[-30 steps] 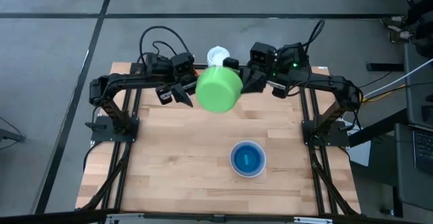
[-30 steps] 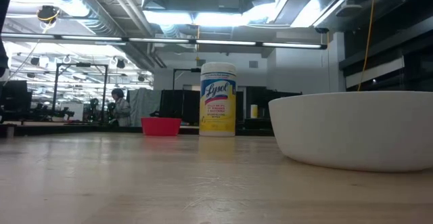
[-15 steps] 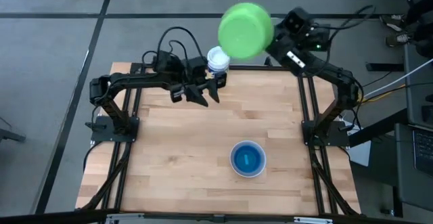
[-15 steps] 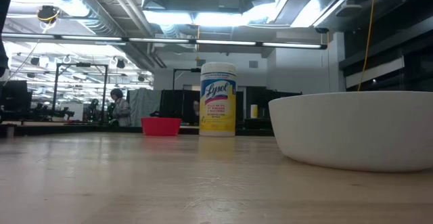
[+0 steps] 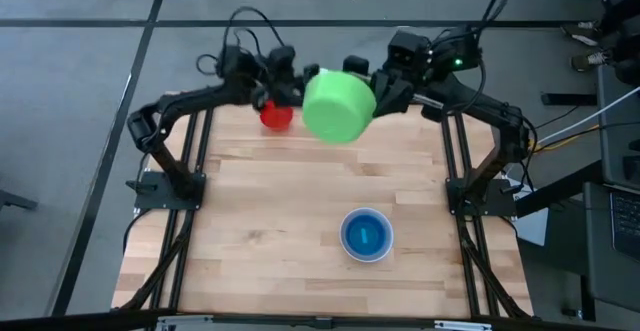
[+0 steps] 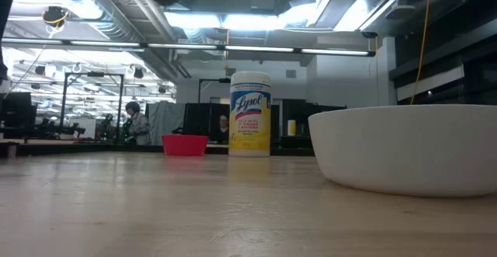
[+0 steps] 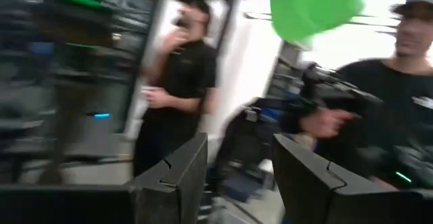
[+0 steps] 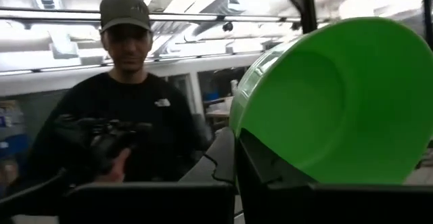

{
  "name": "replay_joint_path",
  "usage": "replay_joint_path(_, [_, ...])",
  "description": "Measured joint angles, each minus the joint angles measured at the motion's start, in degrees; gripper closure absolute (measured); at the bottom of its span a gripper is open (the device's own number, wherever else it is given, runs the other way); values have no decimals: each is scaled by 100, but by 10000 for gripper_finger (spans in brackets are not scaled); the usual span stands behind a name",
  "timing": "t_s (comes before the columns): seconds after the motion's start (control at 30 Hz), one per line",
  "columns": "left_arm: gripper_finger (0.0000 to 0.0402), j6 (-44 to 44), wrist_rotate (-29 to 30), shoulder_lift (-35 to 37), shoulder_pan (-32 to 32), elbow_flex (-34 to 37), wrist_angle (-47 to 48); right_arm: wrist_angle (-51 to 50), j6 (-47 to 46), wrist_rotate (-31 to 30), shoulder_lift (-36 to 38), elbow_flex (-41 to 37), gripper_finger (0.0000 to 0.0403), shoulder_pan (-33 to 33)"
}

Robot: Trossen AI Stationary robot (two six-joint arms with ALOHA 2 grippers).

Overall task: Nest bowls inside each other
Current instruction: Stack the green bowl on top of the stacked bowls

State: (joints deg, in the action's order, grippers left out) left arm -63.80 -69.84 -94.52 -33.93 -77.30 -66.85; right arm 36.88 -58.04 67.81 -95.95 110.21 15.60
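Observation:
High over the table's far edge hangs the green bowl [image 5: 338, 106] [image 8: 338, 95], with my right gripper [image 5: 378, 93] [image 8: 238, 158] shut on it. My left gripper [image 5: 287, 83] [image 7: 240, 176] stands open just left of it, with nothing between its fingers; the green bowl [image 7: 311, 7] shows above them. The red bowl [image 5: 277, 117] [image 6: 184, 144] sits upright on the table at the far edge. The white bowl [image 5: 347, 247] [image 6: 411, 148] stands right of the middle, toward the near edge, with the blue bowl [image 5: 366, 234] nested in it. My right gripper holds the green bowl by its rim [image 8: 238, 130], one finger inside the bowl and one outside. The fingers come about level from the table's right. The bowl is lifted clear and tipped on its side, its hollow facing the gripper.
A white tub with a yellow label [image 6: 250, 114] stands on the far edge beside the red bowl; the green bowl hides it from above. People [image 8: 122, 116] stand beyond the far edge. Bare wood [image 5: 250, 221] spreads over the left and near parts.
My right gripper has swung the green bowl out past the far edge and back over it, always held high. My left gripper has gone toward the far edge and the green bowl, staying open. The red bowl and the white bowl have kept still.

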Motion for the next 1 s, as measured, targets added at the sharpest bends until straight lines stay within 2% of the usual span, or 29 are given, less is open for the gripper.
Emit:
replay_joint_path(0.13, [242,142,-61,2,-864,0,919,-716,182,109,6,-2,403,-201])
replay_joint_path(0.3, [246,1215,-55,2,-1765,4,2549,-2813,1364,-6,-2,-210,403,-402])
replay_joint_path(0.47, [271,2502,489,1,-2405,4,3953,-5594,3170,-894,8,-212,403,-446])
replay_joint_path(0.63, [300,3771,753,1,-2803,4,5744,-8210,4203,-2087,1,-217,403,-531])
replay_joint_path(0.8, [316,5563,1424,2,-2992,4,8153,-8914,3754,-2844,43,-694,403,-965])
replay_joint_path(0.87, [320,6242,1950,2,-2997,7,9102,-8963,3425,-3244,97,-975,403,-1208])
replay_joint_path(1.0, [330,7252,3371,2,-2949,7,10657,-8962,2678,-3754,121,-1549,403,-1648])
